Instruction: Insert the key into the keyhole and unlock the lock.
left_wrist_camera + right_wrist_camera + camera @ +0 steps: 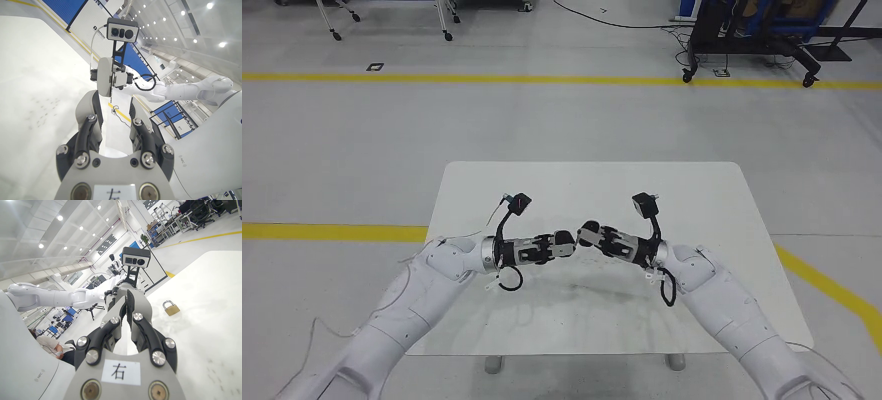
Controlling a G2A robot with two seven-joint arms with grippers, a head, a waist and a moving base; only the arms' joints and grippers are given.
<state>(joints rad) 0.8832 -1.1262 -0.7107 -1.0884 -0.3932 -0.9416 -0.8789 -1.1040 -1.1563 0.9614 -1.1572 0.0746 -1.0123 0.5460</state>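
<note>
A brass padlock (pixel 171 308) with a steel shackle lies flat on the white table (pixel 692 200), off to one side of the grippers. My right gripper (pixel 127 294) is shut. The left wrist view sees this right gripper (pixel 112 81) head on, with a thin metal blade, seemingly the key (pixel 111 95), pinched edge-on between its pads and sticking out below them. My left gripper (pixel 113 106) is partly open, with nothing between them, and it faces the right one at close range. Both hover tip to tip over the table's middle: left gripper (pixel 564 243), right gripper (pixel 589 236).
The table's front edge (pixel 572 354) runs just below the arms, and bare tabletop lies beyond and to both sides of the grippers. Yellow floor lines (pixel 542 78) and wheeled frames (pixel 752 45) sit far behind the table.
</note>
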